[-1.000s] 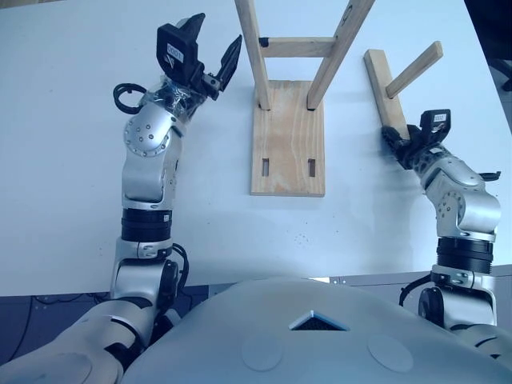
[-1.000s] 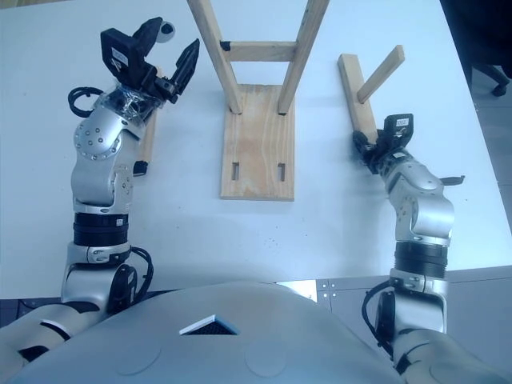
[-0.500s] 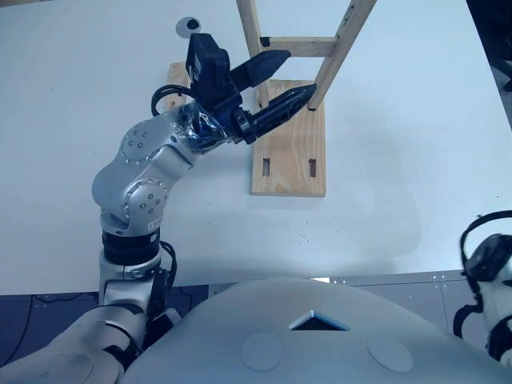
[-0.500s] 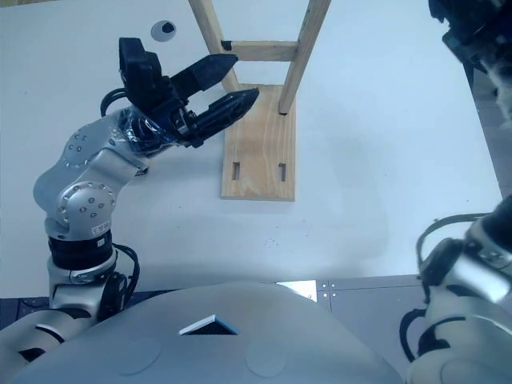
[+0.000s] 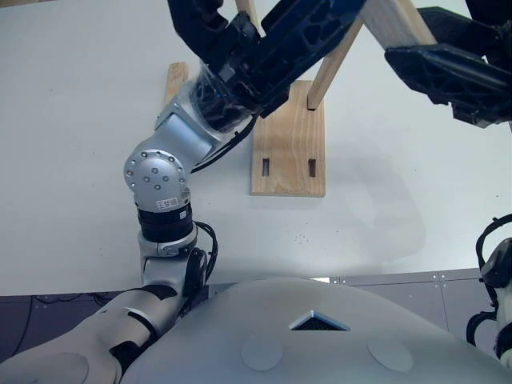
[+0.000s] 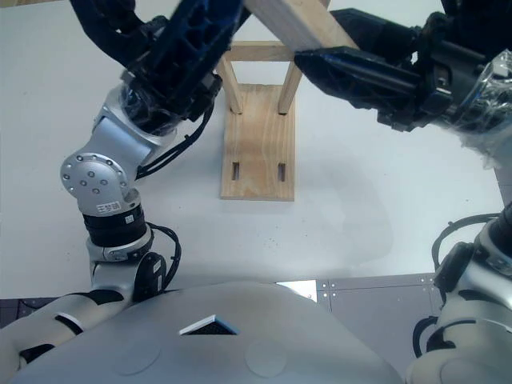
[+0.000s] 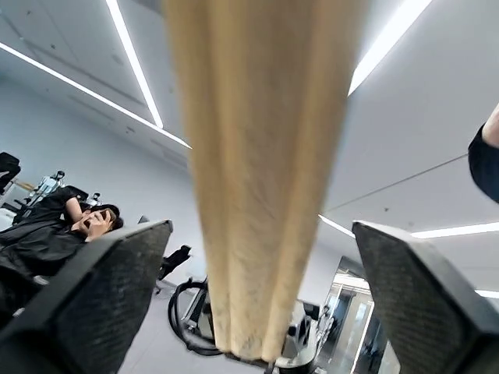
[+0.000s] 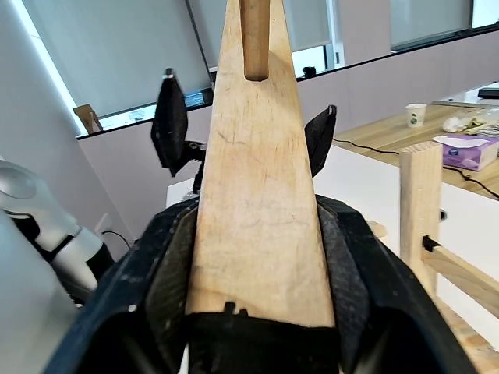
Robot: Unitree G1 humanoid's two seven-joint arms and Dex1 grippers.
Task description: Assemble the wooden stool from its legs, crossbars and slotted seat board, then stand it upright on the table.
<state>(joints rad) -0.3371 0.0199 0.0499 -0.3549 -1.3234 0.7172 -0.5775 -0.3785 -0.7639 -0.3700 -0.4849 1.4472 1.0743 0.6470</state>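
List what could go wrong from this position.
1. The right gripper clamps the loose leg at one end only, while the left gripper stands open around the other end with gaps on both sides; the leg could tilt or slip during a handover.
2. The loose leg hangs over the two standing legs in the seat board; a swing might knock them out of their slots.
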